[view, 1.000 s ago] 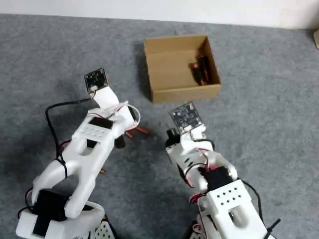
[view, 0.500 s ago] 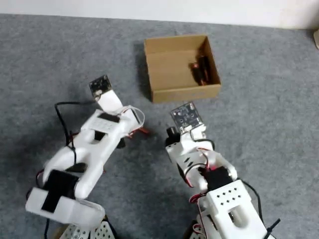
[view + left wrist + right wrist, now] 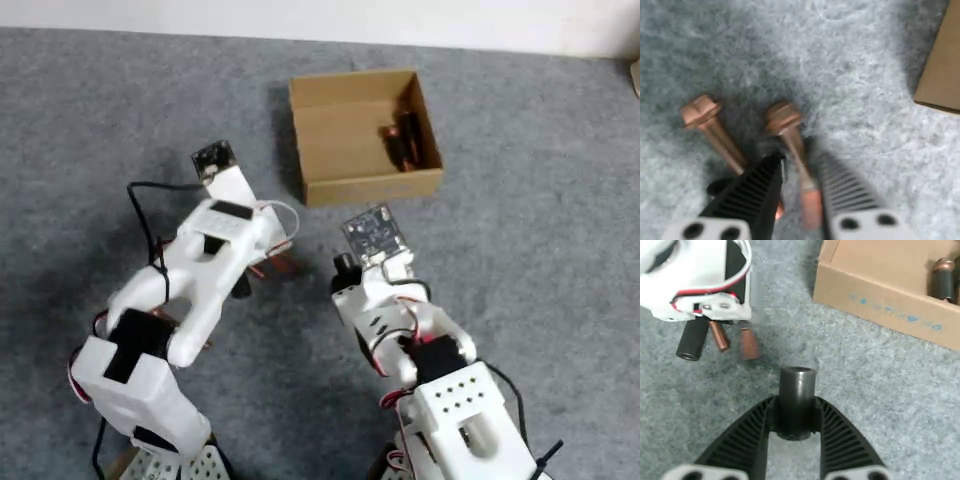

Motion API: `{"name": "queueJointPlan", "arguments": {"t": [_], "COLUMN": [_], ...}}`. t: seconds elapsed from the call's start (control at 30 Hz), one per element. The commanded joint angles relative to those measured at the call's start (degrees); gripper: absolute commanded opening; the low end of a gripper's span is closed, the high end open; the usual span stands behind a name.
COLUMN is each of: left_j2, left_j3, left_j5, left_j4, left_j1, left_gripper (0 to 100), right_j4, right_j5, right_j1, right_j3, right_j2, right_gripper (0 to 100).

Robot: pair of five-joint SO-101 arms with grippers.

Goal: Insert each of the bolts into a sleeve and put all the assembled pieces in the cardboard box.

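My left gripper (image 3: 800, 161) is low over the carpet, open, its fingers either side of the shank of a copper bolt (image 3: 785, 117). A second copper bolt (image 3: 702, 112) lies beside it, with a black sleeve (image 3: 717, 187) by the finger. My right gripper (image 3: 796, 405) is shut on another black sleeve (image 3: 797, 390), held upright above the carpet. From there the left arm's gripper shows with a loose sleeve (image 3: 690, 342) and bolts (image 3: 720, 336). The cardboard box (image 3: 340, 150) holds assembled pieces (image 3: 403, 140) in its right corner.
The box wall (image 3: 880, 300) stands just beyond the right gripper, and a box corner (image 3: 942, 65) is near the left gripper. In the high view both arms (image 3: 200, 280) (image 3: 400, 320) sit close together in front of the box. Grey carpet covers the table.
The left arm has moved down, bringing its gripper over the bolts. The right arm has kept still with its sleeve.
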Motion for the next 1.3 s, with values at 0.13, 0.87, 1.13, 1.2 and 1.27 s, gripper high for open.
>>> {"name": "queueJointPlan", "arguments": {"t": [0.13,0.87,1.13,1.2,1.27], "left_j2": [-3.74,-95.6,-115.03,-113.36,-113.36], "left_j3": [-0.92,53.49,61.58,60.26,58.42], "left_j5": [-4.75,-25.23,-21.89,-16.97,-13.36], "left_j4": [4.04,-16.44,-18.9,-19.87,-19.96], "left_j1": [4.53,5.23,5.67,5.67,6.02], "left_gripper": [0,0,0,0,0], "right_j4": [-1.89,-7.43,-8.75,-8.75,-8.75], "right_j5": [0.7,6.24,6.33,6.33,6.33], "right_j1": [0.66,-4.09,-11.38,-12.97,-13.05], "right_j3": [-0.22,21.58,25.63,25.71,25.71], "right_j2": [-1.01,-41.71,-41.71,-41.71,-41.71], "right_gripper": [0.5,0.5,0.5,0.5,0.5]}}
